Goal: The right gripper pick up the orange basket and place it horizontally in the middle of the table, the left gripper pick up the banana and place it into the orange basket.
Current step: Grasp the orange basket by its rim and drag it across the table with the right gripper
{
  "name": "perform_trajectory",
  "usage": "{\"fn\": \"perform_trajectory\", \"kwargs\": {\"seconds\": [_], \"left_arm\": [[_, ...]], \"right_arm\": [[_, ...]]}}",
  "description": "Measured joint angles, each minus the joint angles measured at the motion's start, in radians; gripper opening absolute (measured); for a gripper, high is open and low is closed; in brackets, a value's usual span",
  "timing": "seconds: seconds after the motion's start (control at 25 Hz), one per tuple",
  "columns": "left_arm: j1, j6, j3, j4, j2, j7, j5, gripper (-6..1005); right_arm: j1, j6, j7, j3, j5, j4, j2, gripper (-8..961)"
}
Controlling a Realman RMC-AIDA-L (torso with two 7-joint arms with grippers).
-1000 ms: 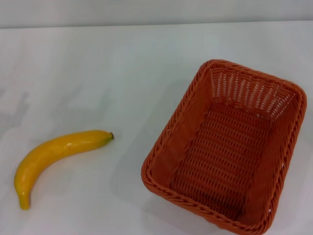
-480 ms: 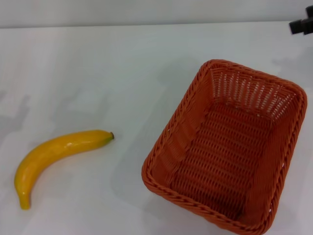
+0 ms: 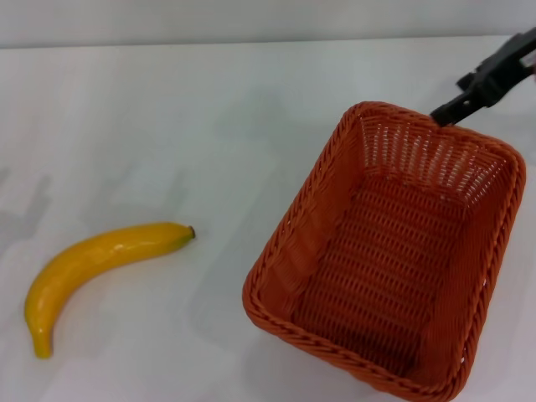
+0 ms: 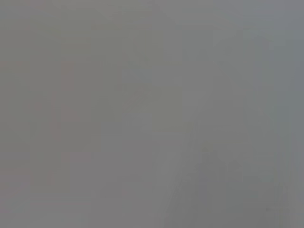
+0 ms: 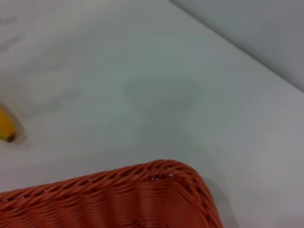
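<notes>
The orange basket (image 3: 394, 260) stands on the white table (image 3: 167, 126) at the right, tilted diagonally, with nothing inside. The banana (image 3: 92, 264) lies on the table at the front left, its dark tip pointing toward the basket. My right gripper (image 3: 450, 99) reaches in from the far right, its black fingers open, hovering just over the basket's far rim. In the right wrist view the basket's braided rim (image 5: 118, 190) and the banana's tip (image 5: 5, 127) show. My left gripper is out of view; its wrist view is a plain grey blur.
The table's far edge (image 3: 251, 43) meets a grey wall. Bare tabletop lies between the banana and the basket.
My right gripper has come in from the top right corner and moved down and left to the basket's far rim. The banana and basket have not moved.
</notes>
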Motion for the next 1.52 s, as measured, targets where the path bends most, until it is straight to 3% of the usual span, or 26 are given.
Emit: {"fn": "perform_trajectory", "kwargs": {"seconds": [0.36,0.92,1.48,1.52], "left_arm": [[0.022,-0.025,0.0,-0.001,0.001,0.0,0.001,687],[0.023,-0.026,0.003,0.009,-0.003,0.0,0.016,688],[0.022,-0.026,0.003,0.026,-0.004,0.0,0.017,688],[0.022,-0.026,0.003,0.026,-0.004,0.0,0.016,688]], "right_arm": [[0.058,-0.132,0.061,-0.183,-0.073,0.127,0.009,661],[0.188,-0.242,0.022,-0.308,-0.128,0.424,0.016,628],[0.219,-0.266,0.027,-0.373,-0.143,0.453,0.018,596],[0.221,-0.255,0.027,-0.373,-0.143,0.453,0.018,547]]}}
